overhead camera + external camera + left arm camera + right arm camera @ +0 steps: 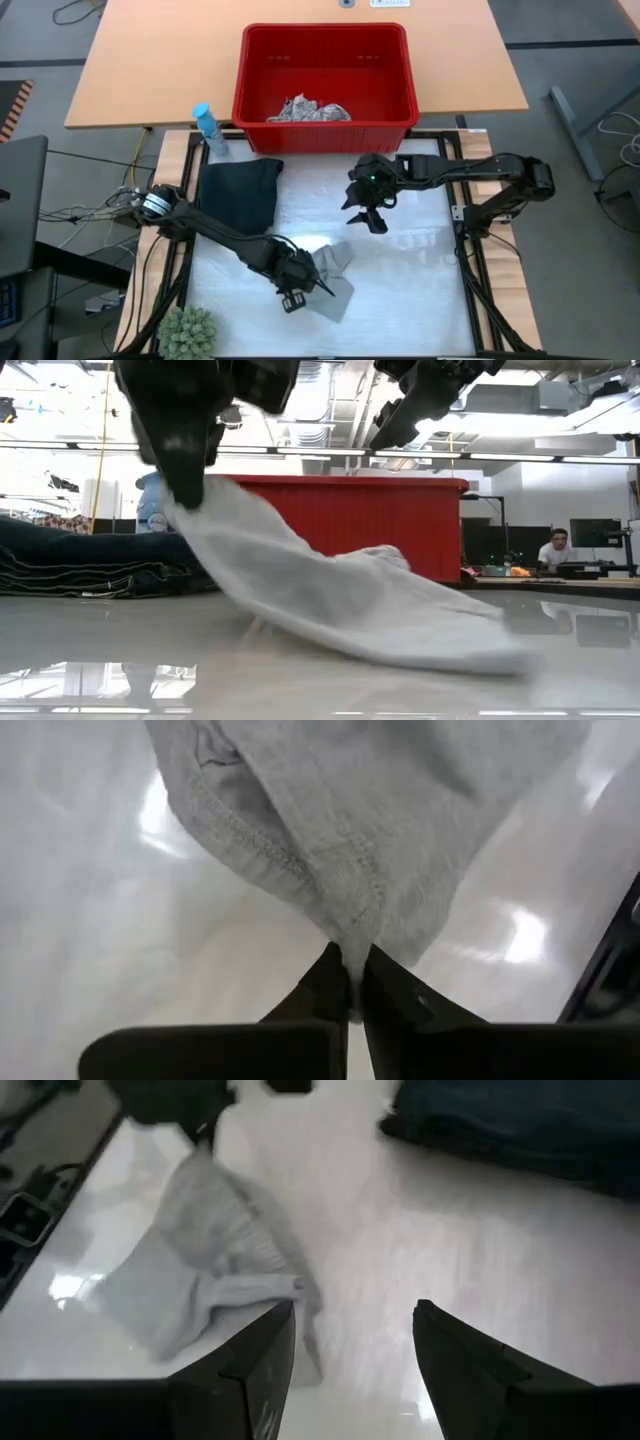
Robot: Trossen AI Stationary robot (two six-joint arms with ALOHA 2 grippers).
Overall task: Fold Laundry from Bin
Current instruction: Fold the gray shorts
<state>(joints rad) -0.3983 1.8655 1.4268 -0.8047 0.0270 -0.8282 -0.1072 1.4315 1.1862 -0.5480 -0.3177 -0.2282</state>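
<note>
Left gripper (297,291) sits low at the near middle of the white table (420,290), jaws pinched tight on an edge of the grey cloth (335,275); left wrist view shows both fingers (335,985) closed on a stitched hem of the cloth (370,830). In the low view the gripper (190,495) lifts one corner, cloth (340,595) draping down and right to the tabletop, rest lying flat. Right gripper (367,215) hovers above the table centre, right of the trousers, jaws apart and holding nothing; its wrist view shows the two fingers (255,1355) spread with bare table between, grey cloth (190,1280) beyond them. Dark trousers (240,190) lie folded at the far left of the table, just near of the bin. Red bin (325,130) stands at the far edge, middle, with the leaf-print cloth (308,110) crumpled inside. Blue spray bottle (208,128) stands just left of the bin. Green plant (188,332) at the near left corner. Person (556,547) seated far back in the room, right side of the low view.
</note>
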